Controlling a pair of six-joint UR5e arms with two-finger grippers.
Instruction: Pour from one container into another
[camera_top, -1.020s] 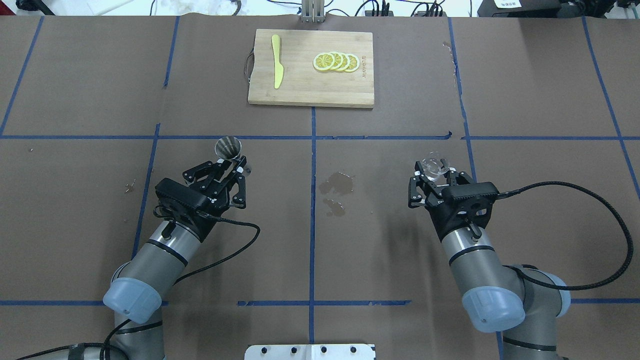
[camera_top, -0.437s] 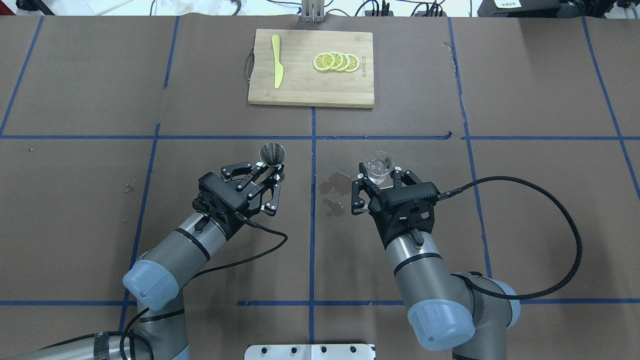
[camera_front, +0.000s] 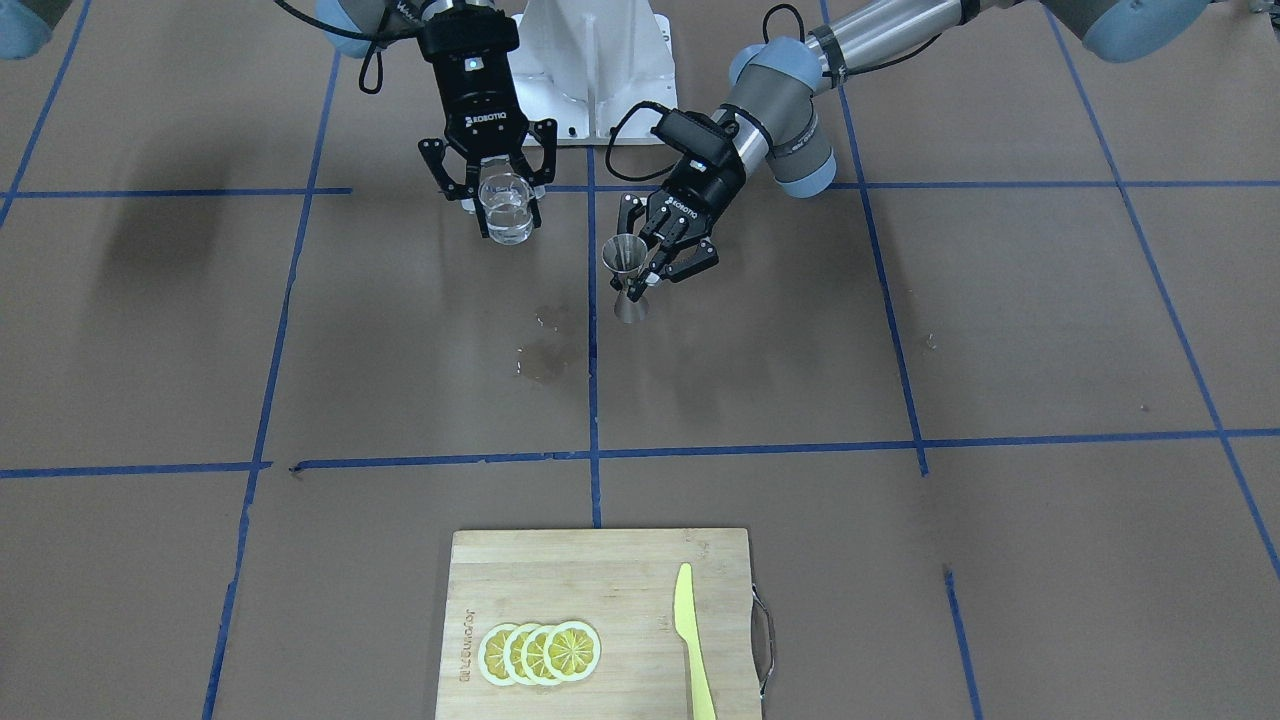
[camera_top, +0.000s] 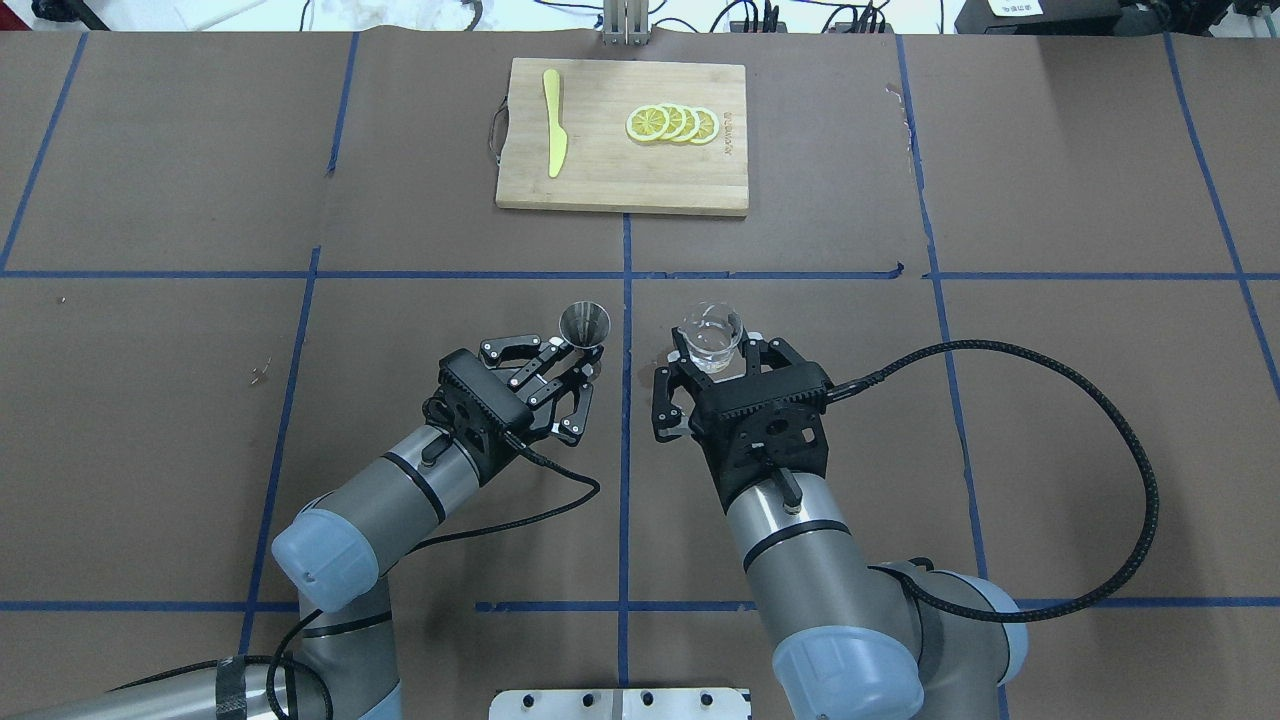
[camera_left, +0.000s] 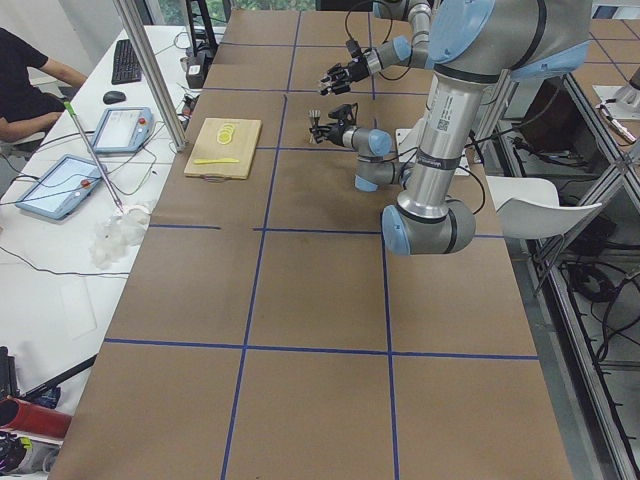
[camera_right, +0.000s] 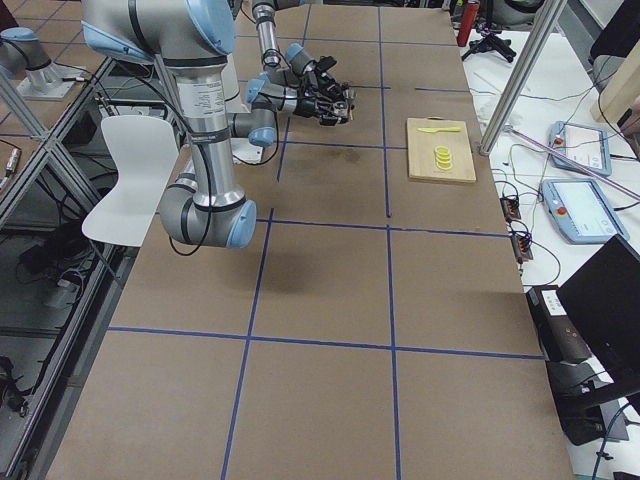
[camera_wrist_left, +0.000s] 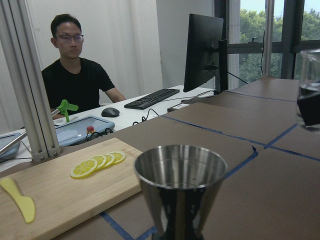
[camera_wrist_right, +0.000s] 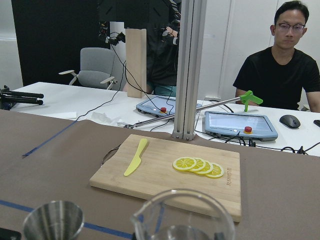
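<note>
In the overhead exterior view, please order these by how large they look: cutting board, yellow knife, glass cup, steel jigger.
1. cutting board
2. yellow knife, long but thin
3. glass cup
4. steel jigger, only slightly smaller

The last two are held up, nearer the camera, so their rank is unsure.

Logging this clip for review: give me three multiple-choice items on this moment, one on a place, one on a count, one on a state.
1. Where does the yellow knife lie?
A. on the cutting board
B. on the bare table paper
C. in a gripper

2. How many lemon slices are there?
A. two
B. four
C. six

3. How is the glass cup in the right gripper?
A. tipped and pouring
B. lying on the table
C. held upright

1 A: it lies on the board, apart from the slices.
2 B: four overlapping slices show.
3 C: its mouth faces up, beside the steel jigger in the left gripper.
</note>
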